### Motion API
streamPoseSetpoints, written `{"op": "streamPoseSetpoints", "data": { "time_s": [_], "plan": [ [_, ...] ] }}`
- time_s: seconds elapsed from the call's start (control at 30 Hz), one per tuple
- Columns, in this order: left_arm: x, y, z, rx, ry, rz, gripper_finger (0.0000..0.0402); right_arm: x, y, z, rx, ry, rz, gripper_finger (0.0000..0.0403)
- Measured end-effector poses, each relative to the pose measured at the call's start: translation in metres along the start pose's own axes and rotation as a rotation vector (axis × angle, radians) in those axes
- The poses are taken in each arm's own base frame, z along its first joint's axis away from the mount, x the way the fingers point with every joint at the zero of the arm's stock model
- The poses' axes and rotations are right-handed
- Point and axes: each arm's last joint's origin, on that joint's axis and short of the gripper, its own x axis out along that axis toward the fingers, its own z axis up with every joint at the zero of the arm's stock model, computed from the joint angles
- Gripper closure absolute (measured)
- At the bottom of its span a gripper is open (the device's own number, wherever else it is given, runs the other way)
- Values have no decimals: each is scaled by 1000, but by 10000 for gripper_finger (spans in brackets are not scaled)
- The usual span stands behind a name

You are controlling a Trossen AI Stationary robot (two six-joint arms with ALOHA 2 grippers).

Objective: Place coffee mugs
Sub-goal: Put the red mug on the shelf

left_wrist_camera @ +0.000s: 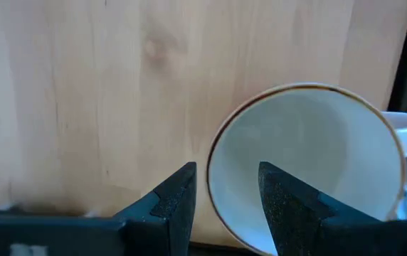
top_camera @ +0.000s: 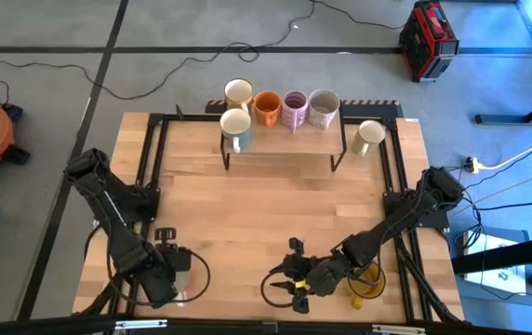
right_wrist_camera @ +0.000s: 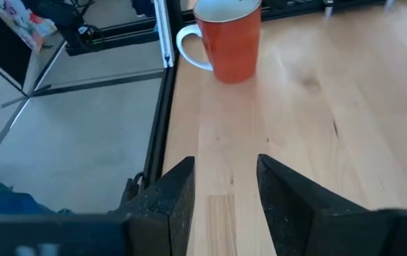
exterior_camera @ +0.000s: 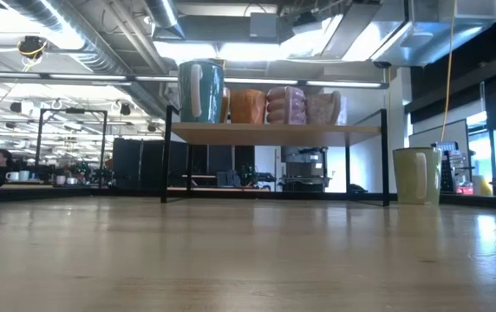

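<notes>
Item: left claw (left_wrist_camera: 225,203), near-left corner of the surface (top_camera: 266,214). Fingers spread, one finger over the rim of an orange-red mug (left_wrist_camera: 307,160), the other outside it; not yet pinching.

Item: right claw (right_wrist_camera: 223,199), near-centre area. Fingers spread, holding nothing. Orange-red mug (right_wrist_camera: 230,39) stands upright straight ahead, well apart, handle turned sideways.

Item: shelf (top_camera: 285,138) at the far edge. Carries five mugs: cream, teal, orange, lilac, grey. One cream mug (top_camera: 370,137) stands beside it.

Judgement: left arm nearer its grasp.
</notes>
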Motion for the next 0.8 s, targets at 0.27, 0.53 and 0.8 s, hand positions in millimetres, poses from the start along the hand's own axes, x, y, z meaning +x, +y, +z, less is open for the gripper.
{"op": "streamPoseSetpoints", "data": {
  "time_s": [0.27,0.53,0.8],
  "plan": [
    [32,7,6,44,82,-20,255,2,-1,-1,32,-9,-23,262],
    [49,13,19,83,80,-110,323,7,-1,-6,57,1,-41,262],
    [53,26,41,25,46,-155,381,6,4,-12,51,6,-51,262]
  ]
}}
